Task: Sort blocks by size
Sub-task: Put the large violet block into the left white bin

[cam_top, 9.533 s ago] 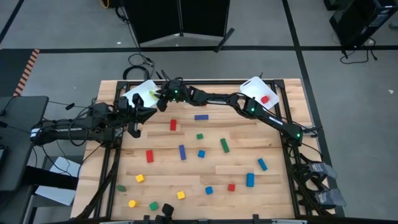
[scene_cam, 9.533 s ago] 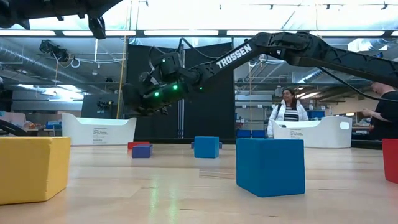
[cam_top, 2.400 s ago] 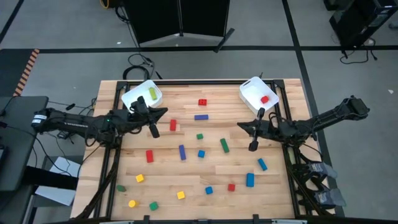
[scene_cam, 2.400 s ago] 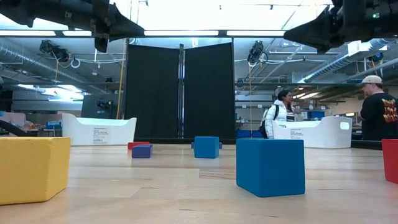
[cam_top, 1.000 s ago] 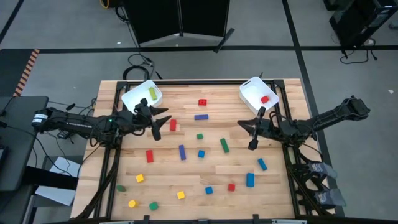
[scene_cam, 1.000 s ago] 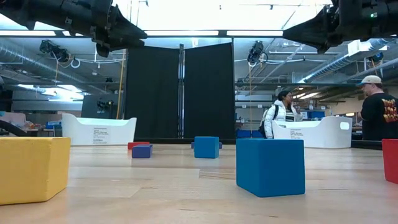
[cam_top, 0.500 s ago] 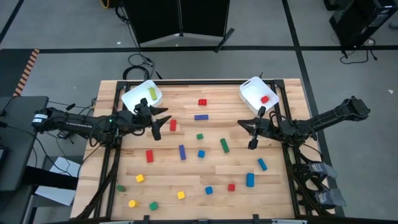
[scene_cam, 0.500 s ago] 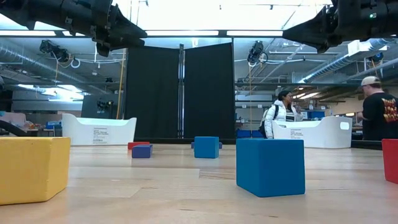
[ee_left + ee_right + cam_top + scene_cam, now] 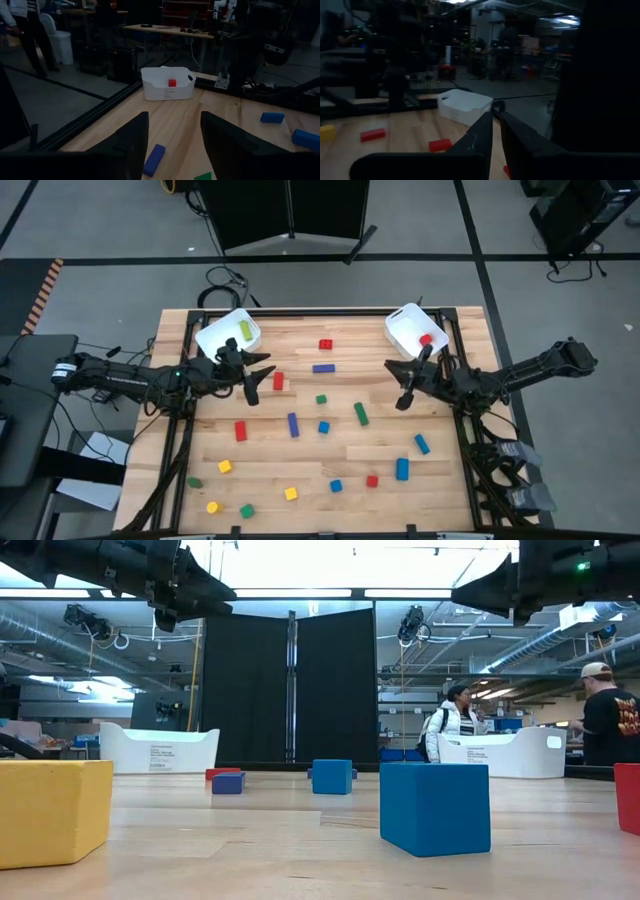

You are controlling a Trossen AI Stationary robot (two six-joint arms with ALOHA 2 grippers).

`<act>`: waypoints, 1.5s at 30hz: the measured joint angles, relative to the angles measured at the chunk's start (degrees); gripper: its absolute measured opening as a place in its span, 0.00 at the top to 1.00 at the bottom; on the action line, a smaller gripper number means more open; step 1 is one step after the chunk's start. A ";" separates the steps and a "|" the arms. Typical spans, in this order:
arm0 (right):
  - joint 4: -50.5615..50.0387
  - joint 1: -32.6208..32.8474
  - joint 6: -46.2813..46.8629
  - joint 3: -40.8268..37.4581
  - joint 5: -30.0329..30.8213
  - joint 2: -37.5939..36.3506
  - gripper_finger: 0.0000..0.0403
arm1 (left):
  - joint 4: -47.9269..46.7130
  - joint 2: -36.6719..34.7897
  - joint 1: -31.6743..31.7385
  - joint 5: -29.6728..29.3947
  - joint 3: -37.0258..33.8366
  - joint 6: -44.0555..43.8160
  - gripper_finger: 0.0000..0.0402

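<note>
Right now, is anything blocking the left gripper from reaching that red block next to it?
Nothing visible is. The left gripper, open and empty, hangs above the table right beside the red block, with only bare wood around the block. The nearest other blocks, a blue bar and a small green cube, lie farther right.

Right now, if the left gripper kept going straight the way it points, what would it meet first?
Judging by the left wrist view, the left gripper, fingers apart and empty, aims across the table at the white bin holding a red block. The blue bar sits low, probably under its path; depth is unclear.
</note>
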 joint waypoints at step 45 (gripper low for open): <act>12.05 -11.06 -8.85 0.00 -6.07 0.04 0.80 | 4.88 -10.00 -0.89 4.91 0.00 22.33 0.53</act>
